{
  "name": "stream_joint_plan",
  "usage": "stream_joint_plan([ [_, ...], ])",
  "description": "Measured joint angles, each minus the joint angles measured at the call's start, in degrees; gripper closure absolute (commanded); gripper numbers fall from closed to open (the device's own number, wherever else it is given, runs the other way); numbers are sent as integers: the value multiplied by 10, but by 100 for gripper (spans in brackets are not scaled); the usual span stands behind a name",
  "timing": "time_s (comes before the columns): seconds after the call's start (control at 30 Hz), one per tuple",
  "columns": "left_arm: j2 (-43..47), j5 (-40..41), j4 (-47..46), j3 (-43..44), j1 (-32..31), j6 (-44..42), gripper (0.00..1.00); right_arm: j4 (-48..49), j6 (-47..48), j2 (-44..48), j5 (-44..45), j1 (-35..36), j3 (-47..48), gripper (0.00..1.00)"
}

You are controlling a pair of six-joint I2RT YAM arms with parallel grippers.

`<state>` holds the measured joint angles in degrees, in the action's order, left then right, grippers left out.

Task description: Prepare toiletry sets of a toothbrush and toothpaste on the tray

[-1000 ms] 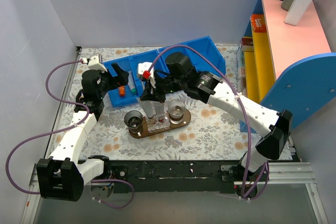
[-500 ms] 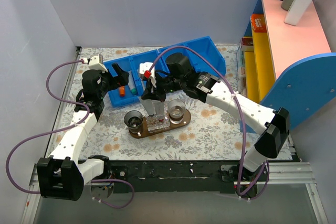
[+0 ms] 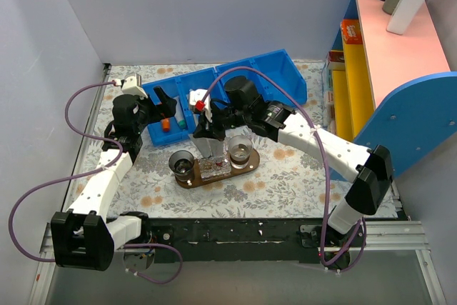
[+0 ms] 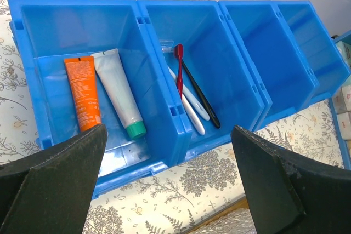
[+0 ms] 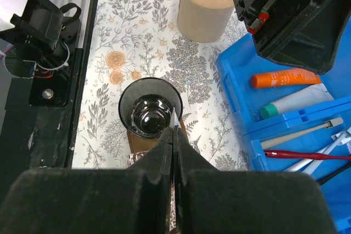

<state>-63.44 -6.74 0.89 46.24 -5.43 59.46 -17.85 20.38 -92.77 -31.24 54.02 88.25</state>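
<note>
The dark wooden tray [image 3: 253,163] lies mid-table with two glass cups [image 3: 182,164] [image 3: 240,151] on it. My right gripper [image 3: 206,136] hangs above the tray between the cups. It is shut on a thin white flat thing that looks like the toothpaste [image 5: 174,117] seen edge-on, and only a sliver pokes past my fingertips [image 5: 174,131]. The white toothbrush [image 4: 186,103] lies in the second blue bin [image 4: 219,47] between a red and a dark one. My left gripper [image 4: 169,131] is open and empty over the bins' front wall; it also shows in the top view [image 3: 163,105].
An orange tube [image 4: 83,92] and a teal-capped tube [image 4: 119,92] lie in the leftmost bin [image 4: 33,42]. The two bins at the right [image 4: 290,53] hold nothing. A wooden cylinder [image 5: 205,5] stands left of the tray. A coloured shelf [image 3: 400,48] rises at the right.
My right gripper has sunk slightly above the tray, still shut on the white thing. The left arm has barely moved.
</note>
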Motion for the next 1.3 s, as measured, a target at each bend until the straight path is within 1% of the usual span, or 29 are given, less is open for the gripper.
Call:
stream_joint_plan([
  [0.17, -1, -2, 0, 0, 0, -1, 2, 7, 4, -2, 0, 0, -5, 99],
  [0.6, -5, -7, 0, 0, 0, -1, 2, 70, 2, -2, 1, -5, -84, 99],
  [1.3, -10, -17, 0, 0, 0, -3, 2, 146, -11, 4, 2, -11, -147, 99],
])
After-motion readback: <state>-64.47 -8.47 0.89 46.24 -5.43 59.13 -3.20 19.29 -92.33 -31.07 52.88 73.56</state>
